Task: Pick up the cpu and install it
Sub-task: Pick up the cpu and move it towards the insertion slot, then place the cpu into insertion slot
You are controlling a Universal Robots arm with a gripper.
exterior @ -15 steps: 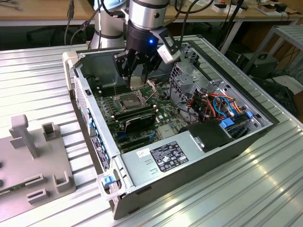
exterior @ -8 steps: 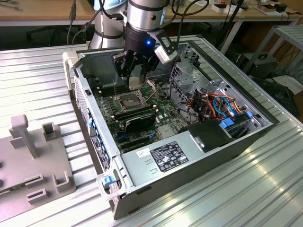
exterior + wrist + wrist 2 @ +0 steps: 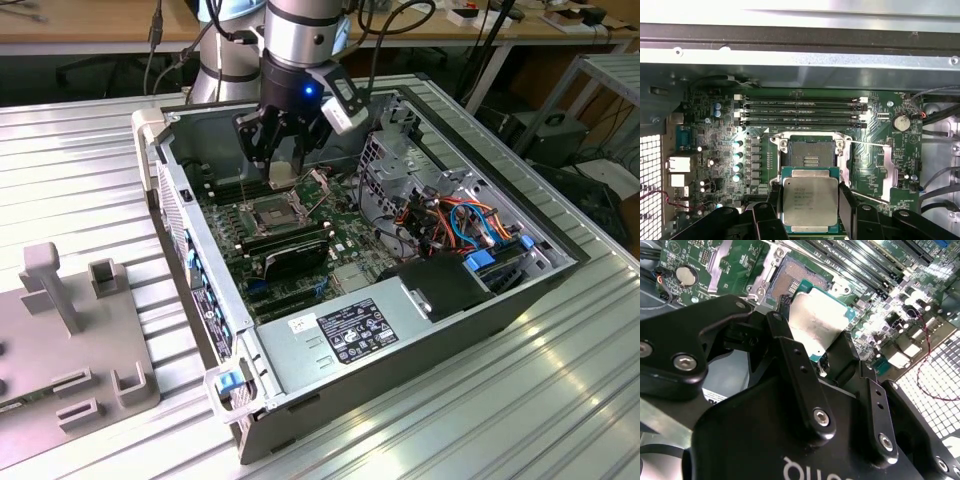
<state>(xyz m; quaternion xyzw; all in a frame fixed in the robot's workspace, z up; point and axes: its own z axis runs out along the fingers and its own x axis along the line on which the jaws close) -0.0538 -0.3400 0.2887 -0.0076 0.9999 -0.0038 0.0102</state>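
Cpu (image 3: 810,202) clamped between fingers of the gripper (image 3: 280,168), just above the empty socket (image 3: 807,155).

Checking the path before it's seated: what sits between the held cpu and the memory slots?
In the first wrist view, the open, empty cpu socket with its metal frame lies between the cpu and the memory slots.

Arm (image 3: 300,40) is presenting a silver-grey cylindrical wrist section, with a blue light (image 3: 308,92) glowing on its black collar. Gripper (image 3: 281,170) is showing matte black linkage plates, silver hex-socket screws (image 3: 821,416) and partial white lettering (image 3: 805,471).
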